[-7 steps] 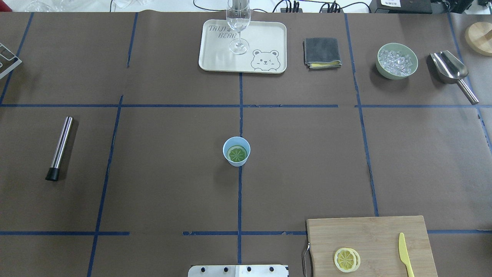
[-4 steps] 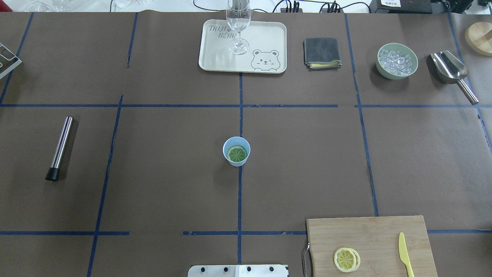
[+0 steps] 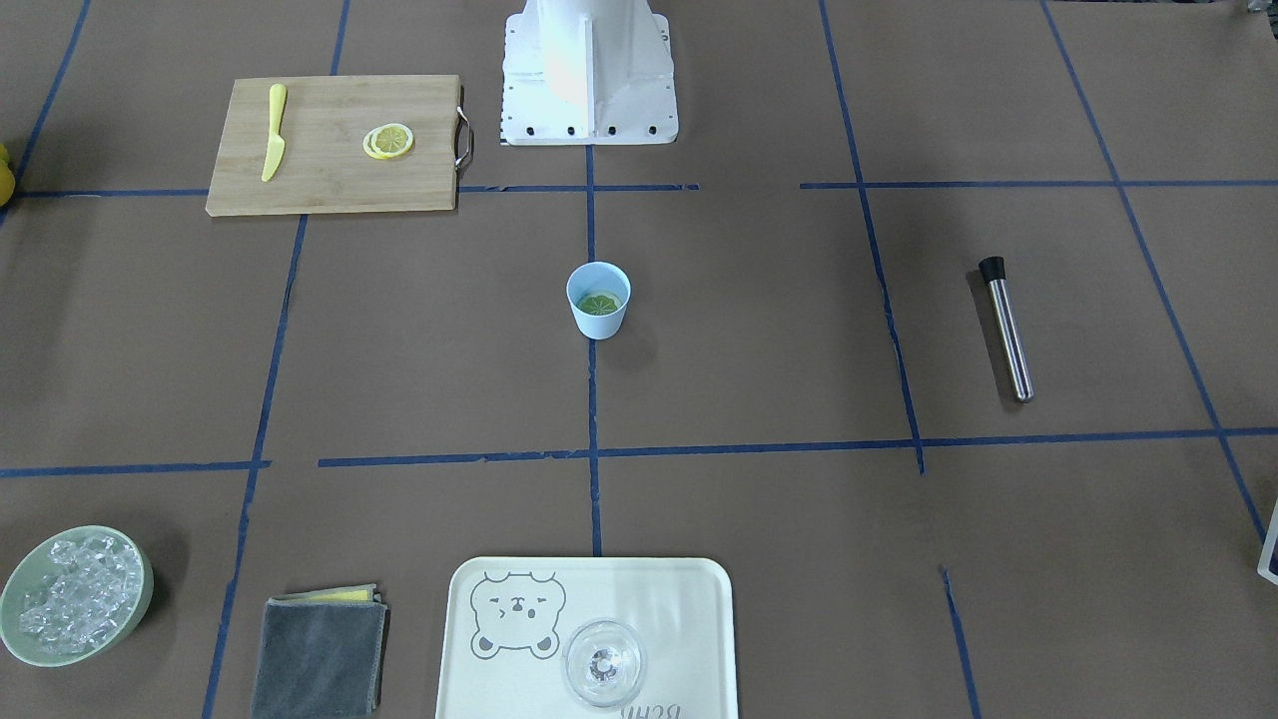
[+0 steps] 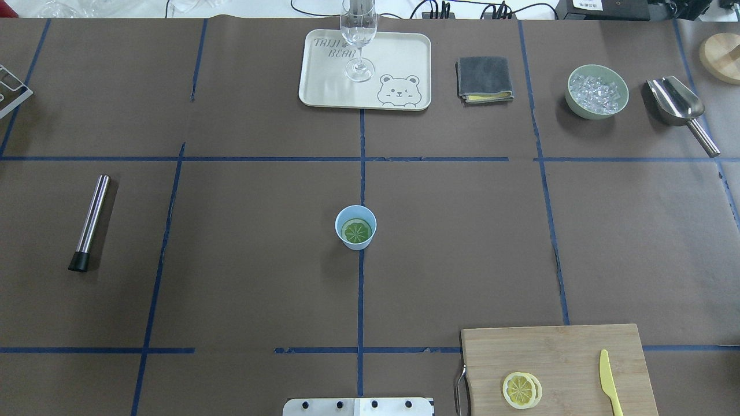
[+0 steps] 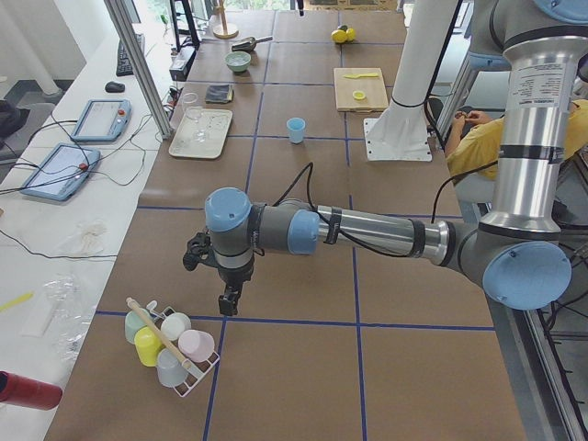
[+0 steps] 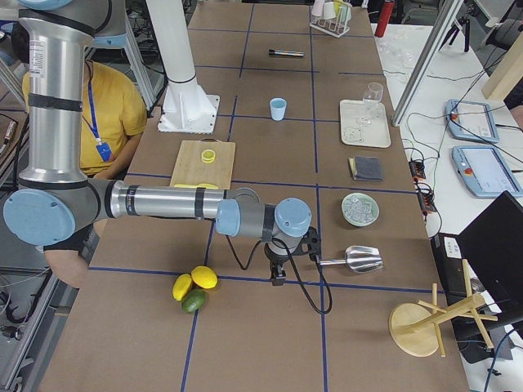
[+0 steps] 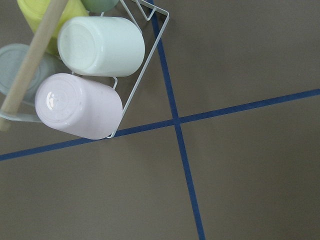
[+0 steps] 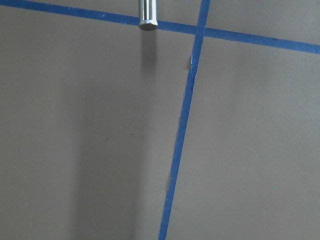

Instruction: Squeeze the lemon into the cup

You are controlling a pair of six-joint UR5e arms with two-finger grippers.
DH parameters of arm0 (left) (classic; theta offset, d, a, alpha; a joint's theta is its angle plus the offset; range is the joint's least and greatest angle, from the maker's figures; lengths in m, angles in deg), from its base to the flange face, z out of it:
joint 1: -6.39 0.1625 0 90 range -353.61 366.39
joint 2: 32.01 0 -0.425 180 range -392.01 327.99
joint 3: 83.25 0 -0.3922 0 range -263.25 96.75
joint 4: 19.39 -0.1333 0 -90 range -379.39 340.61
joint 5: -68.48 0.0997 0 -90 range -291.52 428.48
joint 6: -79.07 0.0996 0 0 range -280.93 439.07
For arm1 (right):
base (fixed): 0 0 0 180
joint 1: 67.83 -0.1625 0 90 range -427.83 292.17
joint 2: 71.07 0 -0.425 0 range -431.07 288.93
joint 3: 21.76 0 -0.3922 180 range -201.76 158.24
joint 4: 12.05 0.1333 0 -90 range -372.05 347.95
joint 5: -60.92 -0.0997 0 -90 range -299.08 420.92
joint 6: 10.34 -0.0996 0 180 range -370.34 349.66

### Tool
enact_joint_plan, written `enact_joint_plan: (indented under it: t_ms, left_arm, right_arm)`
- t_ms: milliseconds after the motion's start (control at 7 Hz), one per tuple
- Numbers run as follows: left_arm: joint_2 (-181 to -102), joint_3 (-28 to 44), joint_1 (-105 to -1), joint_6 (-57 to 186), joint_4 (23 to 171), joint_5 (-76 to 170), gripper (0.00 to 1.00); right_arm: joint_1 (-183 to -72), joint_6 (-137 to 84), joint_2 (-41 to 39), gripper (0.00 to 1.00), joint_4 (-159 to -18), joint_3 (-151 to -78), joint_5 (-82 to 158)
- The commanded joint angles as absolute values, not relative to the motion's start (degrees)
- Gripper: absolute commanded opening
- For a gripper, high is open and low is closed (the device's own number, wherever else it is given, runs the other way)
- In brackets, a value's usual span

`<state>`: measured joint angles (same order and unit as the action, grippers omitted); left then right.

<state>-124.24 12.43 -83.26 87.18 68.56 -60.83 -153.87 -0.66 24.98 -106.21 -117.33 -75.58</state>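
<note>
**Operator:** Where is the lemon?

**Me:** One lime slice (image 4: 356, 231) lies flat at the bottom of the cup (image 4: 355, 245). The cup stands upright at the middle of the tabletop (image 4: 231, 260). The slice reads greenish in there. The lemon slices (image 4: 521, 390) are stacked on the cutting board (image 4: 555, 352), well apart from the cup, with the yellow knife (image 4: 607, 381) near them.

**Operator:** And your jaws?

**Me:** Neither pair shows from overhead or from the front. My left arm (image 5: 367, 230) reaches to the tabletop's left end, its left jaws hanging just beside a wire rack (image 5: 170, 344) of tumblers. My right arm (image 6: 163, 202) reaches to the right end, its right jaws near the handle of a metal scoop (image 6: 355, 260). Only the side cameras catch them, so I cannot tell whether either pair stands apart or together.

**Operator:** Which step is this?

**Me:** I judge it to be the end, or a pause. A slice is in the cup and both arms are parked far from it. If more juice is wanted, my right arm should swing to the board. It must take only the top slice by its rim, carry it over the cup's mouth and press there. The cup is light, so I must not nudge it.
</note>
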Motion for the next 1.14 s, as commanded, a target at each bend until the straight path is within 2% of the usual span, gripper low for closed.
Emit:
enact_joint_plan:
  t_ms: [0, 1000]
  left_arm:
    - [-124.2, 12.9, -83.3, 86.8, 69.0, -63.8, 1.00]
    - [-124.5, 12.7, -83.1, 87.1, 70.1, -65.2, 1.00]
  right_arm:
    - [-154.0, -0.8, 25.0, 1.00, -106.2, -117.6, -75.0]
    - [-154.0, -1.8, 24.9, 1.00, -106.3, -117.8, -75.0]
